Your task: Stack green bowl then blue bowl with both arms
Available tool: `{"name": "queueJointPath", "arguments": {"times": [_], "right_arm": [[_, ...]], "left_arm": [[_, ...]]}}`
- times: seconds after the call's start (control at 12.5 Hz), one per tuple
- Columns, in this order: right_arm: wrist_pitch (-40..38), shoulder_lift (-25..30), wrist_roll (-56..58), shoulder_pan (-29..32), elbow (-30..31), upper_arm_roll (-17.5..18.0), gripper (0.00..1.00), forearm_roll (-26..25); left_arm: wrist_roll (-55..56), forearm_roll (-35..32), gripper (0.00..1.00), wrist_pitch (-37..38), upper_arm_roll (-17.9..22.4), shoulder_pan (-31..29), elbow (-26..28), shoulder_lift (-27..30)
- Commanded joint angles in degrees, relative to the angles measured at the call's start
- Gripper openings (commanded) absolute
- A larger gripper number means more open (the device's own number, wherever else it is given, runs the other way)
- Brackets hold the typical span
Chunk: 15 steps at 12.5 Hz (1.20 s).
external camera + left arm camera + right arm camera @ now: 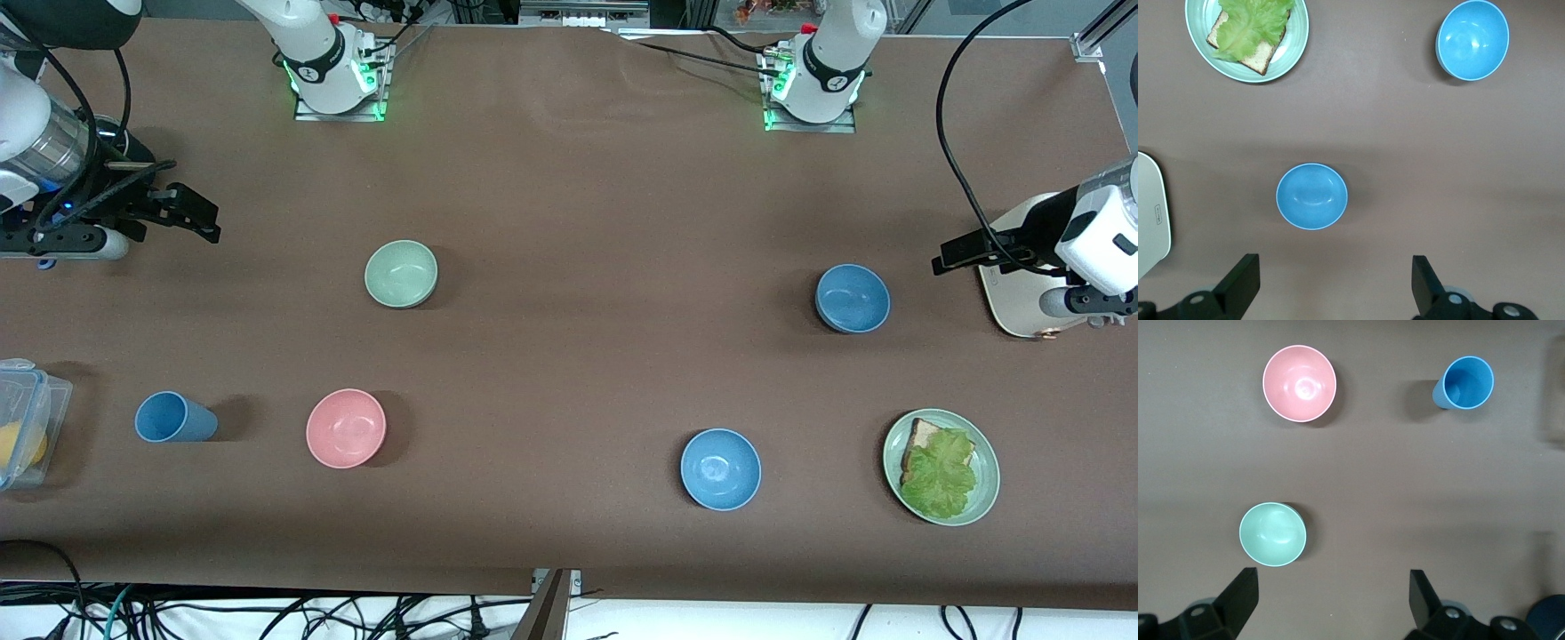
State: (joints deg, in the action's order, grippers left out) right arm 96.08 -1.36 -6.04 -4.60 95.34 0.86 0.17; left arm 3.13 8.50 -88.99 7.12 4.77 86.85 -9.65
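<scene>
The pale green bowl (401, 274) (1272, 534) stands upright toward the right arm's end of the table. The dull blue bowl (853, 298) (1311, 196) stands toward the left arm's end. My right gripper (203, 218) (1333, 580) hangs open over bare table at its own end, apart from the green bowl, with nothing between its fingers. My left gripper (944, 258) (1335, 267) is open too, over the table beside a white board, with the blue bowl just off its fingertips in the wrist view. Neither gripper touches anything.
A brighter sky-blue bowl (720, 468) (1471, 40), a pink bowl (346, 428) (1299, 383) and an upright blue cup (173, 418) (1467, 382) are nearer the front camera. So does a green plate (991, 471) (1295, 47) with lettuce on bread. The white board (1013, 284) and a clear plastic box (27, 418) sit at the table's ends.
</scene>
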Motion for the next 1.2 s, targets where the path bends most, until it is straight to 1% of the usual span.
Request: {"name": "queueJointPath", "arguments": {"times": [0.0,0.24,0.48,0.56,1.12], "right_arm": [[-0.54,-1.8,-0.64,0.2,-1.74,0.45,1.0,0.0],[-0.36,-1.8,-0.73,0.2,-1.74,0.45,1.0,0.18],[-0.27,-2.15,-0.47,0.2,-1.83,0.54,1.0,3.07],[-0.27,-2.15,-0.12,0.2,-1.83,0.54,1.0,3.25],[0.87,-3.38,0.24,-0.06,-1.74,0.72,1.0,2.46]], "left_arm": [[0.56,-1.2,1.0,1.28,-0.09,0.07,-2.03,-0.9],[0.56,-1.2,1.0,1.28,-0.09,0.07,-2.03,-0.9],[0.56,-1.2,1.0,1.28,-0.09,0.07,-2.03,-0.9],[0.56,-1.2,1.0,1.28,-0.09,0.07,-2.03,-0.9],[0.56,-1.2,1.0,1.28,-0.09,-0.02,-2.03,-0.9]]}}
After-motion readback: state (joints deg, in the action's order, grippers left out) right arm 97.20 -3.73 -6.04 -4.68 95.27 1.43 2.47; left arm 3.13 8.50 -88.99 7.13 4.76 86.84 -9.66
